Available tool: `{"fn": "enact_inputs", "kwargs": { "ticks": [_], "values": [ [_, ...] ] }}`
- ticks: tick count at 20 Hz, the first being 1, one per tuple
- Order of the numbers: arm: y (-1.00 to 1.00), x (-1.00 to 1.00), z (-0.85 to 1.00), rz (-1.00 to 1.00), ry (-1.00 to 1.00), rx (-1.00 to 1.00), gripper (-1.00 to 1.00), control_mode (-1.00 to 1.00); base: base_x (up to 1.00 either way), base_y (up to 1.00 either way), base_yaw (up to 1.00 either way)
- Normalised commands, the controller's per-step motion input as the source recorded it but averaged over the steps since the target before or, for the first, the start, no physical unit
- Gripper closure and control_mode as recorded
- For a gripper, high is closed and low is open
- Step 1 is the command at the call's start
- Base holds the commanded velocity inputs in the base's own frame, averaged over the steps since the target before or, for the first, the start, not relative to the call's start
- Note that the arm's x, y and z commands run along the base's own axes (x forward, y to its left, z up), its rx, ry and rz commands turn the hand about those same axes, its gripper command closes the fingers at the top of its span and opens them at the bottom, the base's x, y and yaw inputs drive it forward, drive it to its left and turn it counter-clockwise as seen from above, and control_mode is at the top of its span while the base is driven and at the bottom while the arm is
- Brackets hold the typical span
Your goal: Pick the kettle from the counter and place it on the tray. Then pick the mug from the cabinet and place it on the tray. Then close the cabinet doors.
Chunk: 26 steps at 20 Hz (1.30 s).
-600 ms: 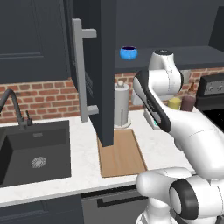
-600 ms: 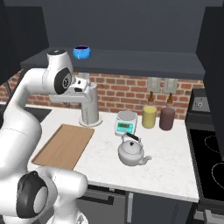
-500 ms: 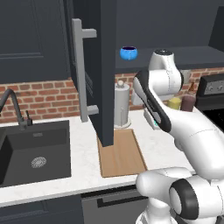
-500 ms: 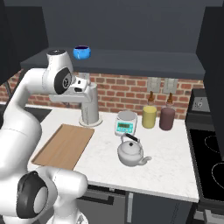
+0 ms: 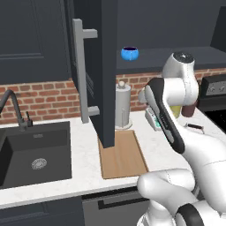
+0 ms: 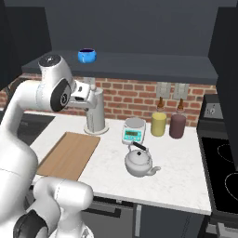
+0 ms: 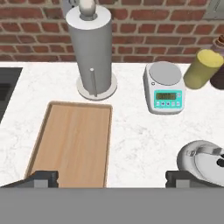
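— Kettle (image 6: 139,161) first: where does it sit against the paper-towel holder (image 6: 95,111)?
— On the counter (image 6: 186,176), off to that holder's right, in front of the kitchen scale (image 6: 133,130). The tray (image 6: 69,154) lies bare just before the holder; the mug (image 6: 86,56) stands on the cabinet (image 6: 139,62) shelf above it.
— And the arm?
— Raised and folded, with its hand beside the holder's top, looking down. The gripper (image 7: 113,178) hangs wide open, holding nothing.

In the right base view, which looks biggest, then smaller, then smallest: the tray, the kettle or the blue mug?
1. The tray, clearly the biggest.
2. The kettle, in the middle.
3. The mug, the smallest, though it sits farther back on the cabinet shelf, which shrinks it a little.
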Motion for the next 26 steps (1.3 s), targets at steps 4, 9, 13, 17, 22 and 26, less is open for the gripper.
{"fn": "enact_inputs", "kwargs": {
  "ticks": [4, 9, 13, 17, 22, 26],
  "values": [
    [0.08, -0.37, 0.65, 0.00, -0.49, 0.03, -1.00, -1.00, 0.00, 0.00, 0.00],
    [0.10, -0.13, 0.81, 0.00, -0.42, 0.03, -1.00, -1.00, 0.00, 0.00, 0.00],
    [0.18, 0.00, 0.76, 0.00, -0.33, 0.02, -1.00, -1.00, 0.00, 0.00, 0.00],
    [0.04, 0.22, 0.56, 0.00, -0.18, 0.05, -1.00, -1.00, 0.00, 0.00, 0.00],
    [0.04, 0.19, 0.26, 0.01, -0.05, 0.02, -1.00, -1.00, 0.00, 0.00, 0.00],
    [0.07, 0.05, 0.00, 0.00, 0.00, 0.00, -1.00, -1.00, 0.00, 0.00, 0.00]
  ]
}}
